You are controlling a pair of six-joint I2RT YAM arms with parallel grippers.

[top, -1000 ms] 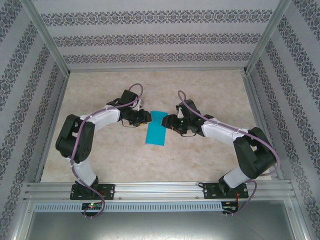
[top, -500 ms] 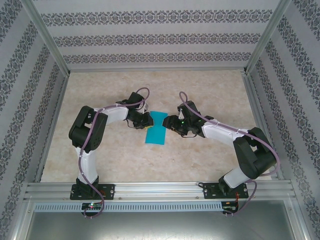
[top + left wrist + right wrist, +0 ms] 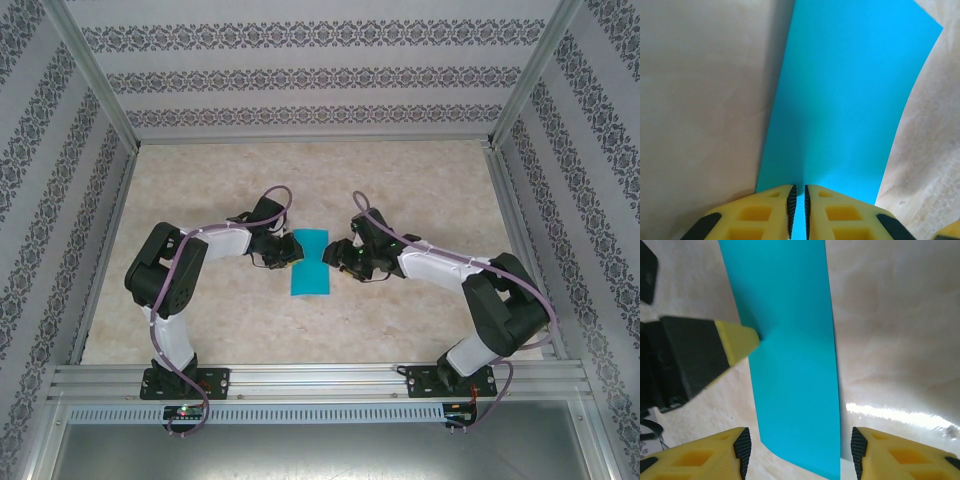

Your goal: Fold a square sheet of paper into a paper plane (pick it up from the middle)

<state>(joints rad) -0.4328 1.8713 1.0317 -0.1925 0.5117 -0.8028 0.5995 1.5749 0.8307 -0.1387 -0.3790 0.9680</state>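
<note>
Since a second ago, left gripper (image 3: 798,200) has slid in and pressed nearly together, pressing down on thin teal-blue paper sheet (image 3: 310,262), a narrow folded rectangle lying mid beige marbled tabletop (image 3: 420,320). Right gripper (image 3: 800,442) spread wide, straddling opposite edge. Judgement: grip not yet secured for next crease.

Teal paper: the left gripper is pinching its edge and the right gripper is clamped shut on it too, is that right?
Not quite. The left gripper only presses on the teal paper from above, and the right gripper is open, fingers well apart, as the right wrist view shows.
</note>
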